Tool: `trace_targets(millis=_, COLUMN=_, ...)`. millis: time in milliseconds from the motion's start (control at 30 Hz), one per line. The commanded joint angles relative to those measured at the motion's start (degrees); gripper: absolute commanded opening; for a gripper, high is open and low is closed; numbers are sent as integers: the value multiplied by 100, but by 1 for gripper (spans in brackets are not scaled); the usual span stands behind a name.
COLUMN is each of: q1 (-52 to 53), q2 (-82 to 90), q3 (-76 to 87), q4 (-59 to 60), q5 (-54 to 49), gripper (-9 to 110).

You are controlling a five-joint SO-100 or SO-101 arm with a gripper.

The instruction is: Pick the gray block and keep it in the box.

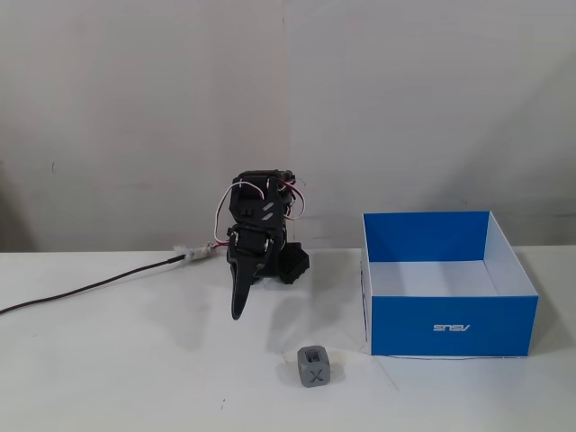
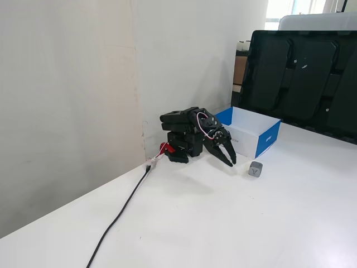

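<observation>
The white table carries the gray block, the box, the arm's base and a black cable.

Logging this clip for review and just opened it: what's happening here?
A small black arm sits folded low on the white table, its gripper hanging just above the surface, jaws slightly parted and holding nothing. The gray block lies untouched on the table, in front of the arm and just off the near left corner of the box in a fixed view. The box looks empty, so the pick has not started.
</observation>
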Motion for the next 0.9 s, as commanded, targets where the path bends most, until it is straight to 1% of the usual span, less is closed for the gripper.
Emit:
trace_targets(millis=0, q1=62, q2=940, q3=62, q4=9, q5=26, gripper=0)
trace_targets(millis=867, q1=-18, q2=940, q3=62, q4=9, q5=-44, gripper=0)
